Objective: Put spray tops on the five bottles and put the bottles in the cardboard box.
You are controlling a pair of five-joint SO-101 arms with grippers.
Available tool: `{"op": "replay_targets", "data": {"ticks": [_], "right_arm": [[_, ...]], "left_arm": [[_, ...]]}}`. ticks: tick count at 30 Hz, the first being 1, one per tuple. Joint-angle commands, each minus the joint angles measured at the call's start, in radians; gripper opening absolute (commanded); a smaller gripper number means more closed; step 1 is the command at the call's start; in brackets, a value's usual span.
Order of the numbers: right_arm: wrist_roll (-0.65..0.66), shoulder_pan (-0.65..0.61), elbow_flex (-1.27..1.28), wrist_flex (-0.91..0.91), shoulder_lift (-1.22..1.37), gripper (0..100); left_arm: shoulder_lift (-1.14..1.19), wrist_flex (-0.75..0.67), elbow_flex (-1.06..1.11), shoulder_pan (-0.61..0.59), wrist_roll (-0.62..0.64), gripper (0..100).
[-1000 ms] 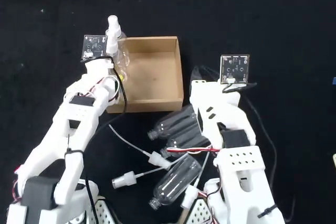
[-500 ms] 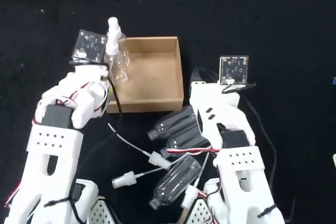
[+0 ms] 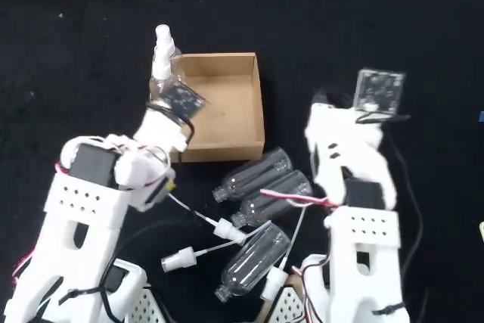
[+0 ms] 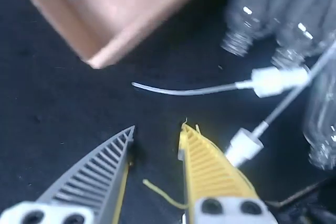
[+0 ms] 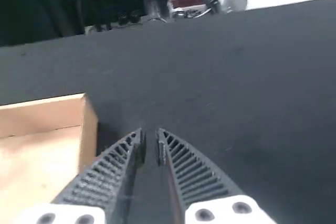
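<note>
Left gripper (image 4: pixel 157 129): jaws apart, empty, low over the table (image 3: pixel 76 35), just in front of the box (image 3: pixel 227 107) corner. We judge it is set for a top.

Capped bottles (image 3: pixel 162 73): two, upright at the box's left side, against the wall. Risk: they stand tall and light, so the next bottle lowered beside them could tip one.

Tops (image 3: pixel 227 229): two lie loose on the table in front of the box, a third near the right arm's base. One thin tube runs past another's head. Risk: a pinch on a tube rather than a head would bend it, and lifting one top may drag another.

Bottles (image 3: pixel 253 175): three uncapped, on their sides. Two are side by side near the box's front right corner, the third nearer the arms' bases. They are round, so a nudge would roll them. A wire (image 3: pixel 291 199) from the right arm lies across the middle one and could snag or sweep it.

Right gripper (image 5: pixel 149 135): fingers nearly together, nothing between them, above the table just right of the box.

Views: the left wrist view gives us the jaw gap and the open necks close up, where from above the arm covers that gap. The high view gives the bottle count and the two capped ones, partly hidden by the left arm. The right wrist view gives its finger gap and the box's right wall.
</note>
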Motion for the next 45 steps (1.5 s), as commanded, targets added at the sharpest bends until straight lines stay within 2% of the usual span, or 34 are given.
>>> {"op": "replay_targets", "data": {"ticks": [1,5,9,12,17,22,27,31,34,40,45], "right_arm": [[0.118,0.026,-0.166,0.152,-0.013,2.6],[0.304,0.032,-0.236,0.370,-0.013,2.6],[0.614,0.003,-0.288,0.655,-0.019,3.1],[0.876,-0.026,-0.318,0.867,-0.019,9.9],[1.163,-0.120,-0.378,1.119,-0.019,22.1],[1.450,-0.341,-0.387,1.286,-0.012,18.8],[1.564,-0.509,-0.318,1.283,-0.010,18.5],[1.620,-0.592,-0.232,1.281,-0.010,18.5],[1.620,-0.624,-0.163,1.250,-0.010,18.6],[1.613,-0.732,-0.064,1.232,-0.010,18.7],[1.587,-0.786,-0.041,1.208,-0.010,18.7]], "left_arm": [[0.000,0.018,-0.016,0.070,-0.003,13],[0.008,0.018,0.030,0.156,0.074,14],[0.000,0.011,0.077,0.143,0.080,24],[-0.002,0.015,0.077,0.045,0.084,23],[-0.002,0.037,0.087,-0.222,0.084,21],[-0.002,0.048,0.087,-0.506,0.080,21],[0.006,0.026,0.087,-0.748,0.078,21],[0.009,-0.005,0.088,-0.851,0.084,21],[0.009,-0.018,0.088,-0.862,0.094,21],[0.009,-0.071,0.088,-0.858,0.227,21],[0.011,-0.074,0.104,-0.816,0.232,21]]}}
